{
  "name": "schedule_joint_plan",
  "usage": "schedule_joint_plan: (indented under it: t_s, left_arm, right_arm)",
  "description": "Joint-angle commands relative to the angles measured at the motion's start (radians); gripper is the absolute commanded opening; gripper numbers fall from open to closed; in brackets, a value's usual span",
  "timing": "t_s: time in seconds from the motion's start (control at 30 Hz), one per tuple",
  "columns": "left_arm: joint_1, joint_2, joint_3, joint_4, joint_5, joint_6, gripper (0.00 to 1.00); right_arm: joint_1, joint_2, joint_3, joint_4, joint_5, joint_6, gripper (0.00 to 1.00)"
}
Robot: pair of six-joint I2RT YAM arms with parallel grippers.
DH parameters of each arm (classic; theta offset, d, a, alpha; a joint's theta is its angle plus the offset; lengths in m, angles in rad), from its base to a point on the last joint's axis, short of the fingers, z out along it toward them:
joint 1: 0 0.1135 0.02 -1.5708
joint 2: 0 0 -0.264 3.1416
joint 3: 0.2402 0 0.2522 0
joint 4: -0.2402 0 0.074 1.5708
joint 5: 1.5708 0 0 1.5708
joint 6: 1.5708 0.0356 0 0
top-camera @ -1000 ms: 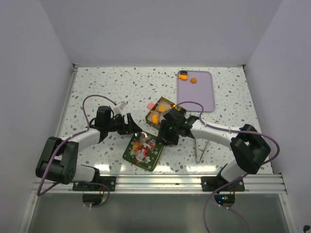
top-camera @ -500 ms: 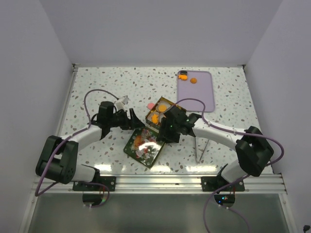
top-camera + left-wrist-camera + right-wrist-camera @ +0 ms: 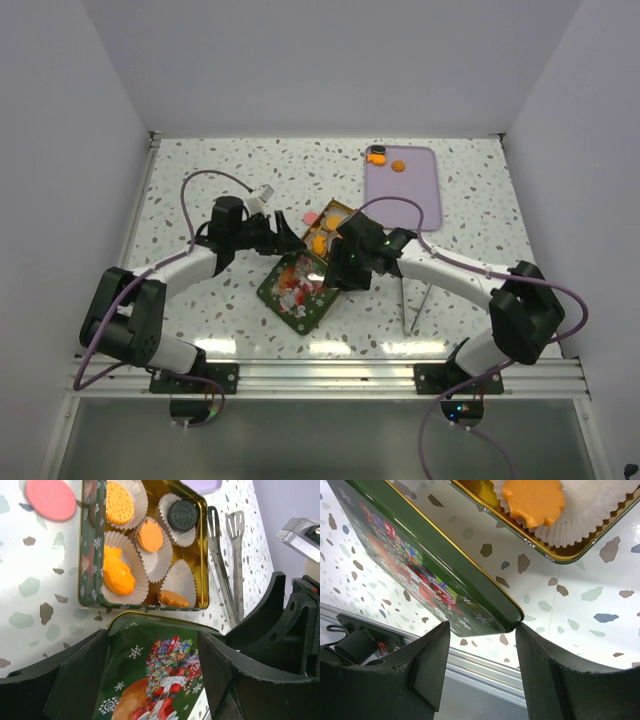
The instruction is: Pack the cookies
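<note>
Cookies fill the tin; lid cut off below.

The tilted green lid fills the space in front of the open tin, its far edge just beside the tin's near wall, so only a thin strip of table shows between them. The left gripper straddles the lid with jaws spread wide and the right gripper pinches a corner of it, neither in the other's way. The tongs lie just beside the tin's right wall, the purple tray sits just behind it and 1 pink cookie lies off its far-left corner, while bare table stays open far left and along the back.
</note>
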Motion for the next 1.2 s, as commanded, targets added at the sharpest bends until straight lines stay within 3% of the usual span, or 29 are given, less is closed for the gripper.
schedule_joint_plan:
  t_s: [0.0,0.33,1.17]
  left_arm:
    - [-0.045,0.015,0.049,0.023,0.1,-0.049,0.75]
    - [-0.062,0.108,0.157,0.033,0.1,-0.066,0.75]
    - [-0.106,0.487,0.674,-0.078,0.146,-0.083,0.75]
  right_arm:
    - [-0.02,-0.027,0.078,0.138,0.025,-0.012,0.58]
    - [-0.1,-0.007,0.116,0.124,0.011,-0.044,0.58]
    - [-0.341,0.125,0.26,0.124,-0.07,-0.069,0.58]
